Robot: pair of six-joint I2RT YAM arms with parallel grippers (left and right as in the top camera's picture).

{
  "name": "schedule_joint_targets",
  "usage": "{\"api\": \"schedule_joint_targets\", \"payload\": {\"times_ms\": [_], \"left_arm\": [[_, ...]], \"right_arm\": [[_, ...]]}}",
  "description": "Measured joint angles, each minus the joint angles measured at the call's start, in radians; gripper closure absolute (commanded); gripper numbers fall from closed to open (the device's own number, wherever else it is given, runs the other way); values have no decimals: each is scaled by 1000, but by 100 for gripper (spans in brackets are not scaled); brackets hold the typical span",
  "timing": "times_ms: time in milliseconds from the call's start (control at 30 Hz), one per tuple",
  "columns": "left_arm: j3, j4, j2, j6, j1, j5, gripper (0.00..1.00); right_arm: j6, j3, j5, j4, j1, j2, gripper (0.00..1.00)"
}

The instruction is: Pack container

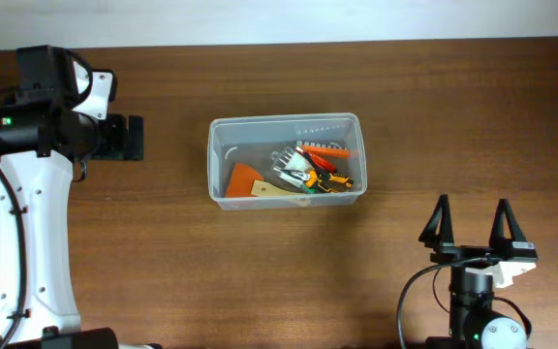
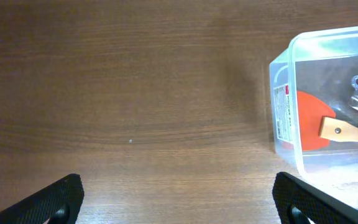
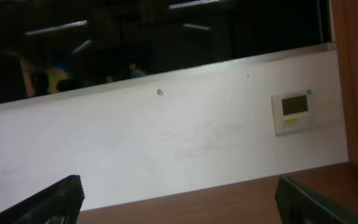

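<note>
The container [image 1: 223,160], a clear plastic tub, stands at the middle of the table. It holds an orange scraper with a wooden handle [image 1: 247,180], clear pieces and orange and black hand tools [image 1: 323,174]. The container's left end [image 2: 284,106] shows in the left wrist view with the scraper [image 2: 312,121] inside. My left gripper [image 1: 134,138] is open and empty, left of the container and apart from it; its fingertips frame bare wood [image 2: 178,199]. My right gripper [image 1: 472,221] is open and empty near the front right, pointing at the far wall [image 3: 178,202].
The wooden table [image 1: 434,107] runs to a white wall at the back. A wall panel [image 3: 293,112] and a dark window show in the right wrist view.
</note>
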State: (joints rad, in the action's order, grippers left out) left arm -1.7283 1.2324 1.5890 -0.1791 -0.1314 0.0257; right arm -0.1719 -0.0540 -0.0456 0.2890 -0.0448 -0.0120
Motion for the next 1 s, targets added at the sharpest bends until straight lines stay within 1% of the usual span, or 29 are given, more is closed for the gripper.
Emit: {"api": "schedule_joint_targets", "payload": {"times_ms": [133, 333, 533, 800, 1000], "left_arm": [[0, 0, 0, 0, 0, 0, 1], [0, 0, 0, 0, 0, 0, 1], [0, 0, 0, 0, 0, 0, 1], [0, 0, 0, 0, 0, 0, 1], [0, 0, 0, 0, 0, 0, 1]], "right_arm": [[0, 37, -3, 61, 0, 0, 1], [1, 40, -3, 56, 0, 0, 1], [0, 44, -3, -160, 0, 0, 1], [0, 44, -3, -350, 0, 0, 1], [0, 44, -3, -357, 0, 0, 1]]}}
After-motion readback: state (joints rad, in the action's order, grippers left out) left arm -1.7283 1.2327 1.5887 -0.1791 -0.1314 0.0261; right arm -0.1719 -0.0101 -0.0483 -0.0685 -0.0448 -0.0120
